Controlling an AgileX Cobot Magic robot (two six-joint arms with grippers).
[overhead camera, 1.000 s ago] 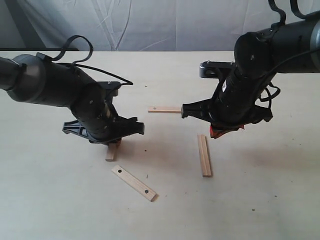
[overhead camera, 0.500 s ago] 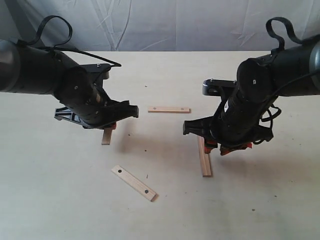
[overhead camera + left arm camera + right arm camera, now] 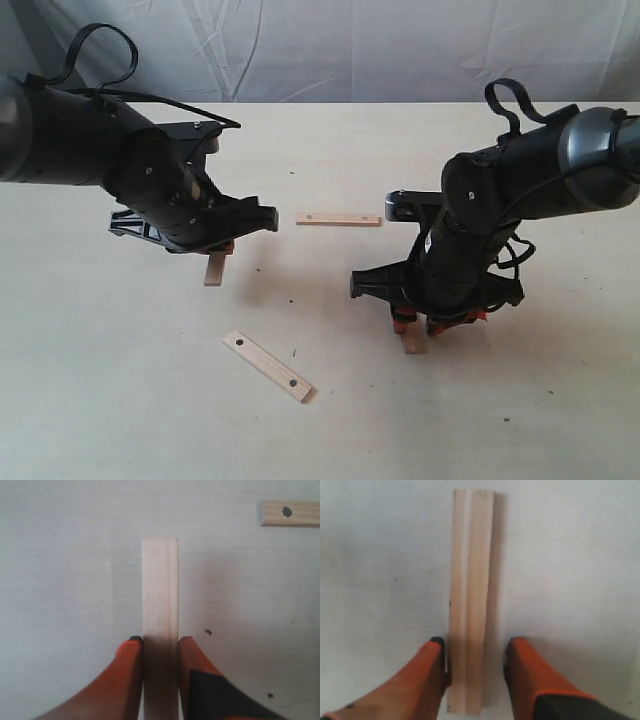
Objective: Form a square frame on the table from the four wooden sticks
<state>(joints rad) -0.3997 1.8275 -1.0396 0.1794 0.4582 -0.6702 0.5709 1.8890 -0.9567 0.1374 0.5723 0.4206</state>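
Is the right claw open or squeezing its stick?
Open: the right gripper straddles the stick, with a gap beside one finger.

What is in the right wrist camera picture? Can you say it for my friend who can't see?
An open gripper with two orange fingers straddles one end of a plain wooden stick lying on a pale table. One finger is at the stick's edge; the other stands a little apart from it.
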